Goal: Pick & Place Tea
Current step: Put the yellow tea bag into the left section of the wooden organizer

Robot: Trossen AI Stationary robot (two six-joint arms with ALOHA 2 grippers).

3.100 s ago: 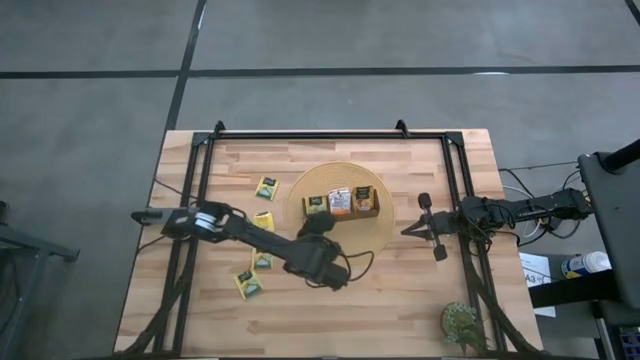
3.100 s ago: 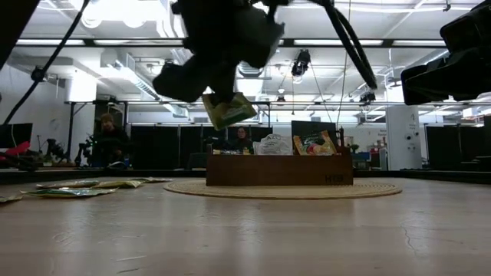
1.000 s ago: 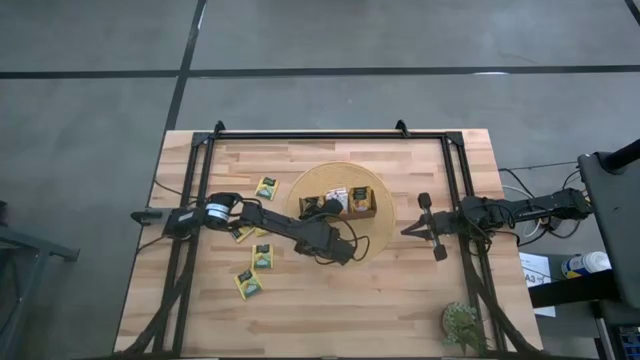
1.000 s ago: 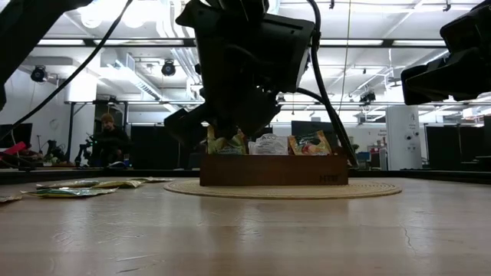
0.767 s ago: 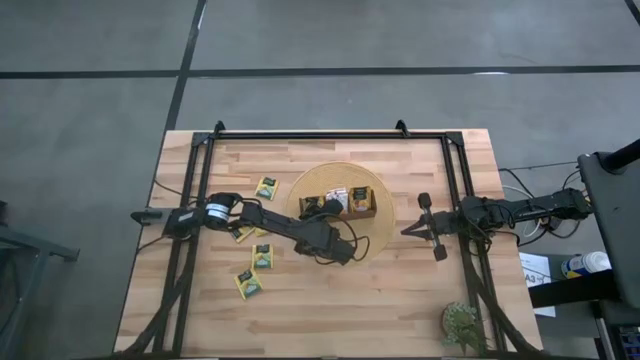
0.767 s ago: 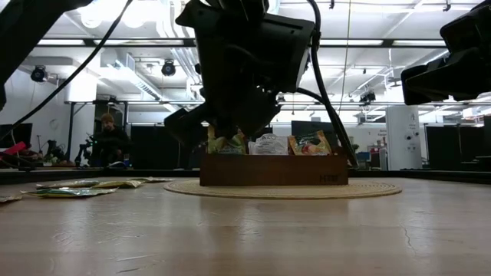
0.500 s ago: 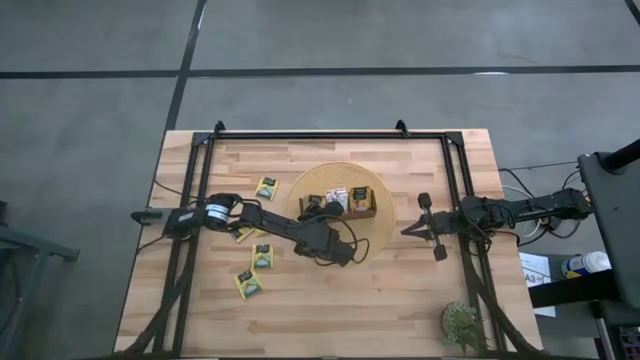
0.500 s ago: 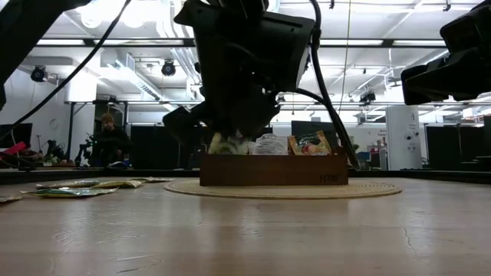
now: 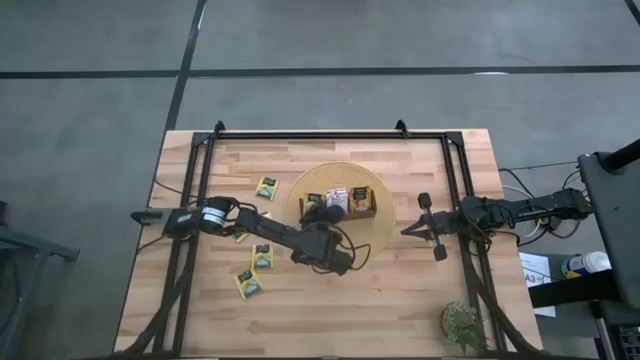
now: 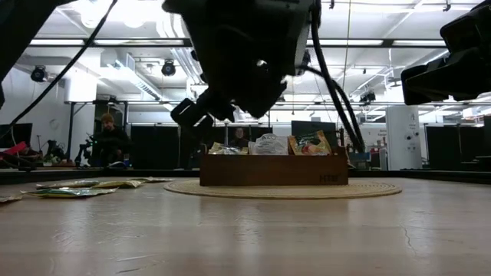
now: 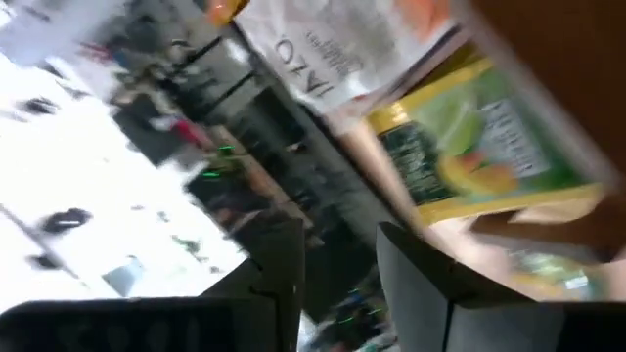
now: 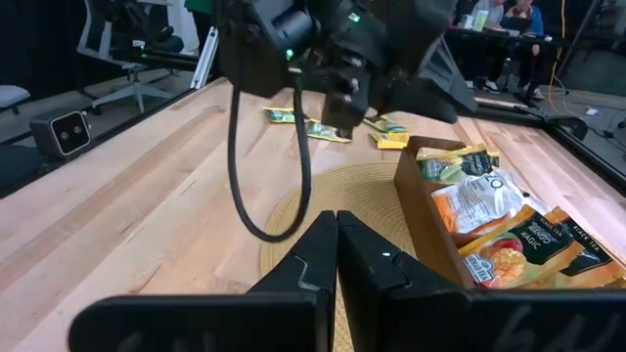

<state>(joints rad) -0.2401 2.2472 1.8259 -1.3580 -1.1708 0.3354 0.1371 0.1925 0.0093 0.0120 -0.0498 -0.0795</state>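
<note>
Tea packet [image 10: 225,148] now lies in wooden tray [image 10: 268,170], left compartment | left gripper [image 10: 201,113] fingers apart, lifted clear since a second ago | drop done | right gripper [image 9: 420,229] fingers together, waiting at worktop [image 9: 400,290] right side

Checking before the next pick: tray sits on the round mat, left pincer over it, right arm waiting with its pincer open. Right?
Not quite. The right pincer is shut, as the right wrist view shows. The tray does sit on the round mat, with the left pincer over it.
</note>
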